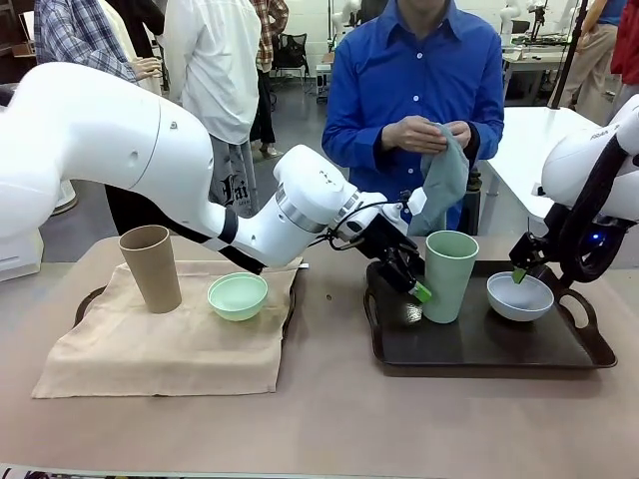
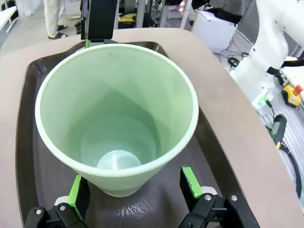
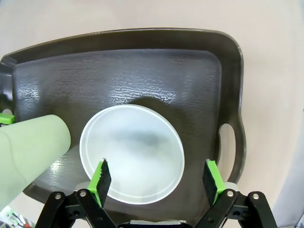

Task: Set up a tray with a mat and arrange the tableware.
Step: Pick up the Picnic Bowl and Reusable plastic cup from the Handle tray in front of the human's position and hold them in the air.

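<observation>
Pale green cup [image 1: 449, 274] stands upright on bare dark tray [image 1: 479, 349], white bowl [image 1: 519, 296] beside it. My left pincer [image 2: 133, 186] is spread around the cup's middle, probably for a steady grip. My right pincer [image 3: 156, 176] is spread astride the bowl's rim. Person holds a grey cloth [image 1: 444, 180], presumably this tray's mat.

A grey floor [image 1: 300, 130] stretches behind the beige tabletop [image 1: 329, 429] under even indoor light. A black office chair [image 1: 292, 52] stands far back near bystanders [image 1: 210, 70], with a white table [image 1: 539, 140] at right. The left wrist view shows cables [image 2: 279, 128] lying on the floor.
</observation>
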Motion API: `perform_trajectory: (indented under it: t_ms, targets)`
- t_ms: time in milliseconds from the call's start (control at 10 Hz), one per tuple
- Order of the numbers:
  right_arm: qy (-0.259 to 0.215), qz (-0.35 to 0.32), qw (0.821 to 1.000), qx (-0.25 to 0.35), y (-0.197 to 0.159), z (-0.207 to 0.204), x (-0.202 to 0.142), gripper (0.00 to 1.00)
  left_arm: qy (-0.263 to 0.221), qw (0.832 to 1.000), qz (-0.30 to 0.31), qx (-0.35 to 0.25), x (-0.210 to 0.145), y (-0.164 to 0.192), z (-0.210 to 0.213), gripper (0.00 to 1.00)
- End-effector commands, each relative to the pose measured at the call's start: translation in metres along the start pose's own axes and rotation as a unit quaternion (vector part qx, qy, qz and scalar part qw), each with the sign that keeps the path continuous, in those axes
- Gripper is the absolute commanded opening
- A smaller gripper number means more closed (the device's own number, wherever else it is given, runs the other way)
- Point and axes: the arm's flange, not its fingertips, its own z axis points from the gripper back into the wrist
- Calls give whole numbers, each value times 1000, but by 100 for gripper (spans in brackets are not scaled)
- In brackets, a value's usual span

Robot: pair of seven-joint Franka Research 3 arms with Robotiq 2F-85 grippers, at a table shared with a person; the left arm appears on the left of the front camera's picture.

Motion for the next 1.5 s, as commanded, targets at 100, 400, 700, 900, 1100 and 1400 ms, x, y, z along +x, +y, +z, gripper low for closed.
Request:
perform_trajectory:
  t_ms: [100,400,700,900,1100,1400]
  targets:
    - [-11,17,1000,6,-4,-8,5,100,-7,1000,-21,9,5,15,-6,100]
    - [-10,19,1000,7,-5,-10,5,100,-9,1000,-27,5,11,21,-18,100]
    - [-9,20,1000,12,-6,-12,5,100,-5,1000,-26,-5,16,23,-29,100]
    - [-10,15,1000,10,-8,-12,6,100,-5,1000,-28,-9,15,22,-32,100]
    - [-8,2,1000,0,-16,-15,6,100,-8,999,-30,-11,16,20,-32,100]
    - [-4,-4,1000,-1,-20,-21,8,77,-9,999,-32,-13,17,20,-31,100]
